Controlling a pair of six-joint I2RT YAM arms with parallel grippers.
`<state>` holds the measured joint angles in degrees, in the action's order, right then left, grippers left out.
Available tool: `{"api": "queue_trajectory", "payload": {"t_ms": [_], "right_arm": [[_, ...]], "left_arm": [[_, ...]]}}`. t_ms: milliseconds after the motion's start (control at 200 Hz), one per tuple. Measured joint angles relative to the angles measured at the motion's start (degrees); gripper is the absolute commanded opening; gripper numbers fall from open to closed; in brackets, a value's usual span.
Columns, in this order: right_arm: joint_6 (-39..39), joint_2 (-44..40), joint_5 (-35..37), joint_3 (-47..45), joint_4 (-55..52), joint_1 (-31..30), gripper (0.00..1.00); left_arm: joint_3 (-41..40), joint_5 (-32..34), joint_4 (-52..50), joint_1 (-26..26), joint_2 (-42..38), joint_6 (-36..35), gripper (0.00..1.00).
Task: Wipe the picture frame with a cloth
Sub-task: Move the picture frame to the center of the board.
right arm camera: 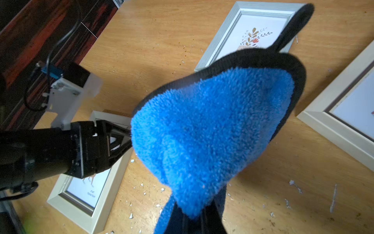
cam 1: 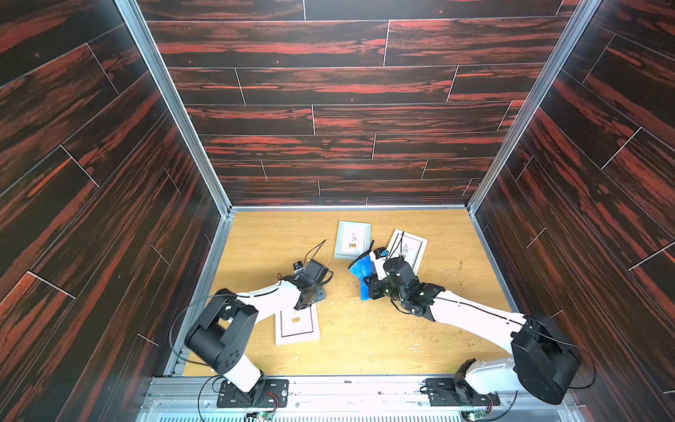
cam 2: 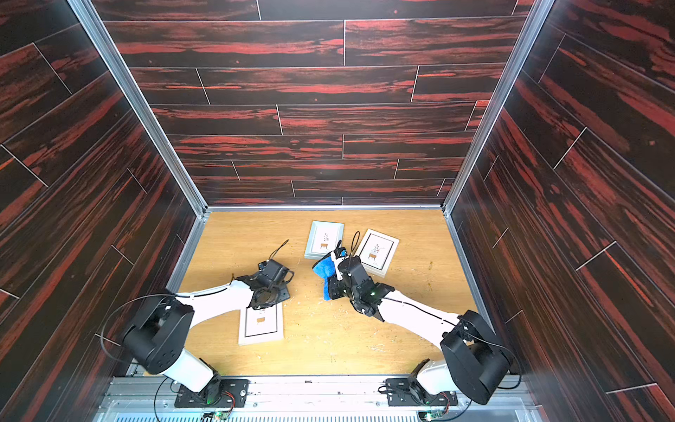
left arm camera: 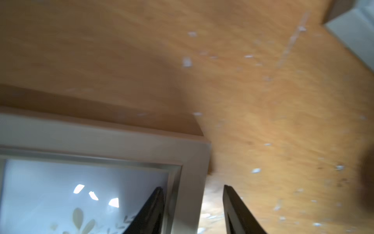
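A white picture frame (cam 1: 296, 325) (cam 2: 261, 323) lies flat at the near left of the table. My left gripper (cam 1: 316, 294) (left arm camera: 192, 187) is down at its far corner and open. One finger (left arm camera: 155, 204) is over the glass. The other finger (left arm camera: 234, 206) is outside the side rail (left arm camera: 188, 192), with table showing between it and the rail. My right gripper (cam 1: 365, 285) (right arm camera: 195, 222) hovers mid-table, shut on the bright blue cloth (cam 1: 359, 272) (cam 2: 325, 270) (right arm camera: 212, 129). The cloth bunches up with its black edging and covers the fingertips.
A grey picture frame (cam 1: 352, 239) (right arm camera: 222, 36) and a cream one (cam 1: 407, 250) (right arm camera: 334, 121) lie flat behind the right gripper. White flakes litter the wooden table (cam 1: 365, 347). Dark wood-pattern walls close in the left, right and back.
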<state>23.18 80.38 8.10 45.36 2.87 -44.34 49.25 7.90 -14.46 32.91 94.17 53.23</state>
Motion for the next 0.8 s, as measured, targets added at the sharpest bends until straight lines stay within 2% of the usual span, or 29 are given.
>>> {"api": "queue_trajectory", "payload": {"t_ms": [145, 331, 421, 536, 651, 797], "right_arm": [[0.15, 0.00, 0.33, -0.02, -0.11, 0.00, 0.00], [0.35, 0.00, 0.22, -0.04, -0.11, 0.00, 0.00], [0.42, 0.11, -0.37, -0.04, -0.07, -0.02, 0.00], [0.85, 0.66, -1.51, -0.04, 0.07, -0.46, 0.00], [1.79, 2.12, -2.14, 0.00, 0.13, -2.38, 0.00], [2.82, 4.90, -2.32, 0.79, -0.63, -5.86, 0.00]], "left_arm": [[4.42, -3.74, 1.77, 2.60, 3.65, 0.44, 0.51], [5.62, -5.33, -0.83, 3.58, 2.29, -0.94, 0.61], [5.73, -4.20, -4.74, 3.23, -1.44, -3.50, 0.66], [4.15, -1.03, -8.37, 1.97, -9.75, -6.08, 0.67], [-2.34, 0.09, -9.14, -2.71, -19.06, -8.57, 0.65], [-9.70, 0.28, -11.47, -7.98, -23.47, -11.65, 0.65]]}}
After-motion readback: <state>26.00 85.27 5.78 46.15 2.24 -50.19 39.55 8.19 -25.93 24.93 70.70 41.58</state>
